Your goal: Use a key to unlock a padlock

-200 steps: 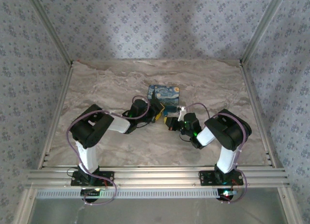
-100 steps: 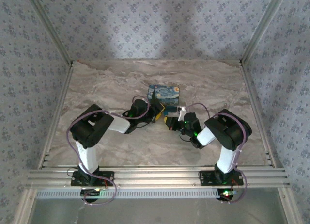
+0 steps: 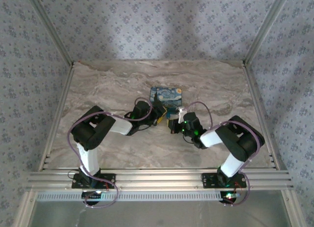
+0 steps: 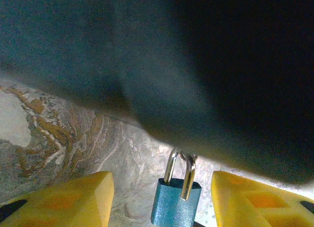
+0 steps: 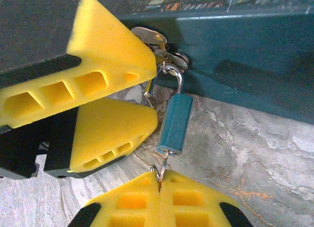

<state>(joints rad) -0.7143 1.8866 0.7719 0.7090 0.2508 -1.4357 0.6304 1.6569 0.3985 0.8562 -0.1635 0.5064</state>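
1. Since the earlier frame, the right arm (image 3: 238, 138) had swung its elbow outward toward the right side of the table (image 3: 98, 89). Its wrist had edged a little closer to the box (image 3: 166, 97), and the left arm sat as before.
2. Nearest, the right gripper (image 5: 160, 187) had its fingers pressed together on the key (image 5: 161, 172), a thin metal blade standing up from the seam between them.
3. The key's tip met the underside of the padlock (image 5: 174, 120). I could not tell whether it was fully seated in the keyway.
4. The padlock had a teal body and a silver shackle. It hung tilted just above the table, with its shackle hooked through a metal fitting on the side of the box.
5. The left gripper (image 3: 158, 116) stood open, its yellow fingers (image 4: 68, 202) apart with the padlock between them and clear of the body. In the right wrist view the upper finger lay close to the shackle; whether they touched could not be told.
6. By my judgement the key had already been turned, and the shackle had sprung open.
7. The lock looked free to swing, so the next move likely called for the left fingers to close on the body and steady it.
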